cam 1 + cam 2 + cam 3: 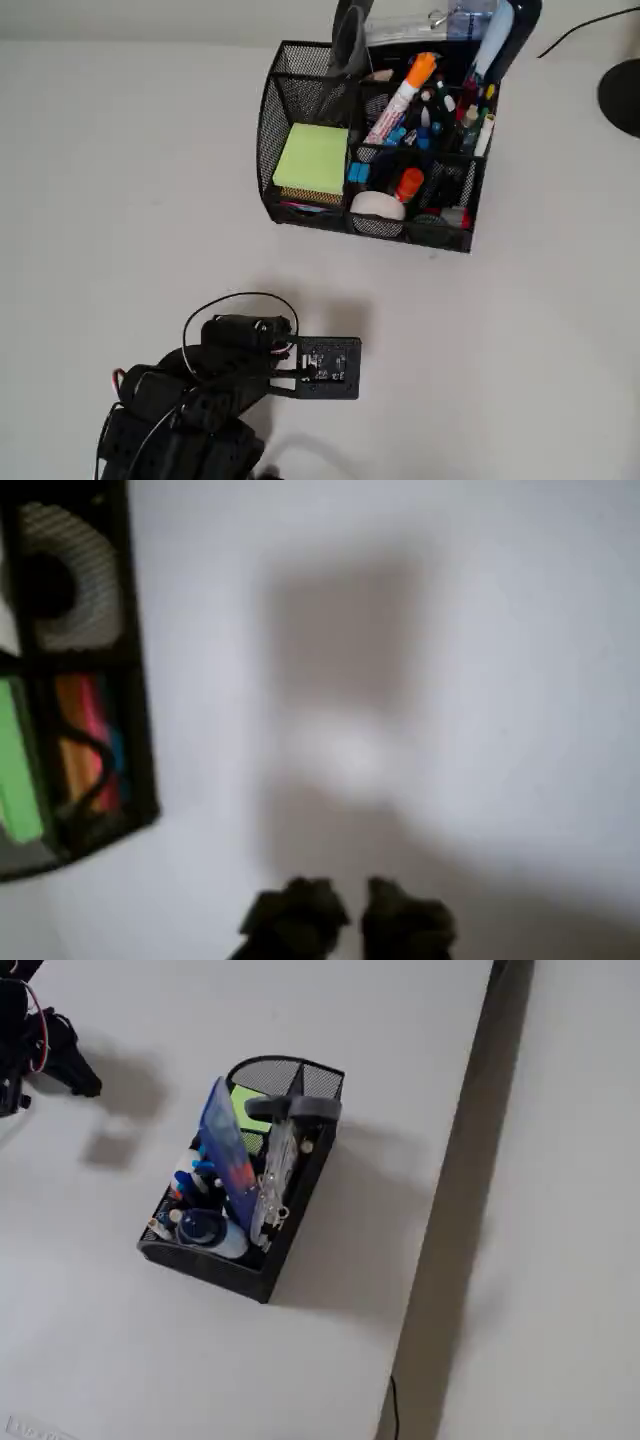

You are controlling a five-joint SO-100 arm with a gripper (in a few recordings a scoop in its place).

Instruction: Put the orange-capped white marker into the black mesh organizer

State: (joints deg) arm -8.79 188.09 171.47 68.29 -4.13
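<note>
- Table (120, 150): plain white top, bare around the arm; in the fixed view its right edge drops off to a pale floor; no lettering on it that I can read.
- Black mesh organizer (300, 90): sits at the far side of the table in the overhead view, upright, curved taller wall on the left; crammed with pens and bits; in the wrist view one corner (135, 680) shows at the left edge, blurred; in the fixed view (300, 1175) it stands mid-table.
- Arm (200, 400): black, bunched low at the near-left of the overhead view, folded over itself, cables looping above it; a small black camera board (328, 368) juts out to the right; well apart from the organizer.
- Sticky-note pad (312, 160): lime green, lying in the left compartment.
- Orange-capped white marker (402, 95): standing tilted in a rear middle compartment among other pens, orange cap up; print runs along the barrel, too small to read.
- Gripper (345, 915): dark fingertips (300, 910) at the bottom of the wrist view, side by side with barely a gap, nothing between them; pressed together, pointing over bare table; in the fixed view (75, 1070) it sits at the upper-left corner.
</note>
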